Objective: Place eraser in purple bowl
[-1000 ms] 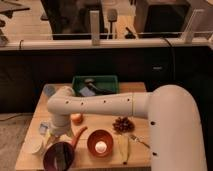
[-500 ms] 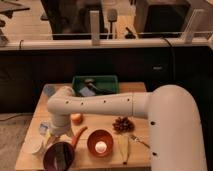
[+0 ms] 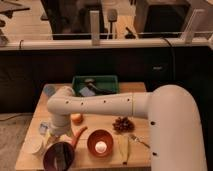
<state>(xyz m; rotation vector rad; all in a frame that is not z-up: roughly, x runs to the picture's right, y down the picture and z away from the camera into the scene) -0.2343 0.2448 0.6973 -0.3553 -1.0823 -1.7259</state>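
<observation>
The purple bowl (image 3: 58,156) stands at the front left corner of the wooden table (image 3: 137,156). My white arm reaches across the table from the right, bends at the left and comes down to the gripper (image 3: 52,136), which hangs just above the bowl's far left rim. A greyish oblong shape (image 3: 62,153) lies inside the bowl; I cannot tell whether it is the eraser. No dark eraser shows elsewhere on the table.
An orange bowl (image 3: 100,143) with a pale object in it sits right of the purple bowl. A carrot (image 3: 79,135) lies between them. A white cup (image 3: 33,146), an orange fruit (image 3: 76,118), a pine cone (image 3: 122,124) and a green tray (image 3: 95,84) stand around.
</observation>
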